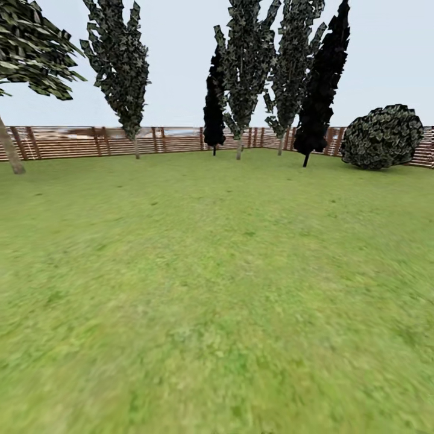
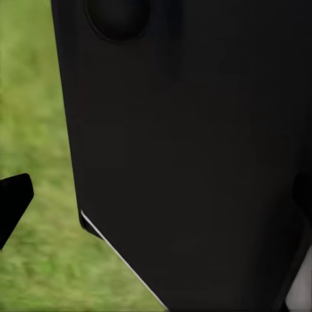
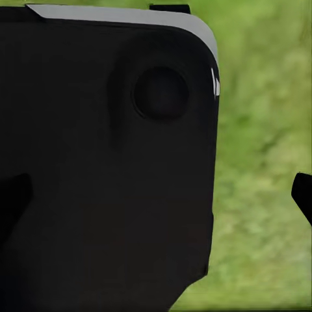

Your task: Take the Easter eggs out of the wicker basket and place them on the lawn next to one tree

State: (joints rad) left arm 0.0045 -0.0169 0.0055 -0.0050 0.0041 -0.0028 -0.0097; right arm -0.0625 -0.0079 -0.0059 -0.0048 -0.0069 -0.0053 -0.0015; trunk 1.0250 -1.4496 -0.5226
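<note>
**Open lawn ahead, pincers tucked against the robot's body**

From the head we look across the wide green lawn with yellowish patches [image 1: 217, 289] to a brown horizontal-slat wooden fence [image 1: 169, 140]. Along it stand tall columnar trees, some dark green [image 1: 120, 60], some near-black [image 1: 322, 84], and a round dark bush [image 1: 383, 137] sits at the right end. At the far left edge we see a slim tree with a pale grey-beige trunk and angular dark green leaf clusters [image 1: 11, 154].

In the left wrist view, a large black robot body panel [image 2: 195, 156] blocks most of the sight; one dark fingertip of the left pincer [image 2: 13, 201] shows over blurred grass. We cannot tell whether this pincer is open or closed.

In the right wrist view a similar black panel with a grey top edge [image 3: 104, 162] stands just beside the right pincer; one dark fingertip [image 3: 303, 195] shows at the edge over grass. Its state we cannot tell either.
</note>
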